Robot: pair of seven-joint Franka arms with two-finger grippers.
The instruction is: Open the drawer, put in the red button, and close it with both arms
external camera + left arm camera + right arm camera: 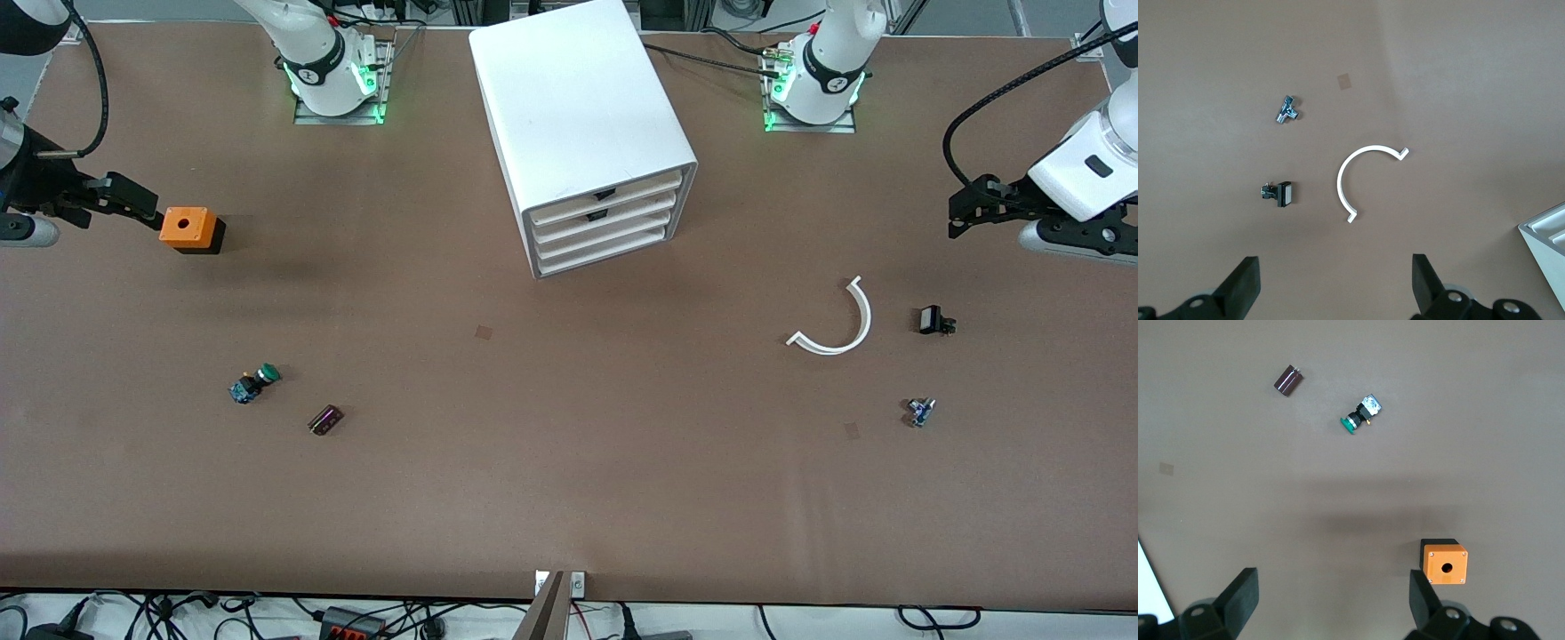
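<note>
Cabinet (582,133): all four drawers shut, second drawer (605,216) flush | Red button: not seen on desk (569,462); only green-capped button (256,383) toward right arm's end | Left claw (1335,287): wide, empty, over desk near white curved strip (836,322) | Right claw (1331,603): wide, empty, beside orange box (188,228).

High front view; wrist views downward (tabletop shared).
</note>
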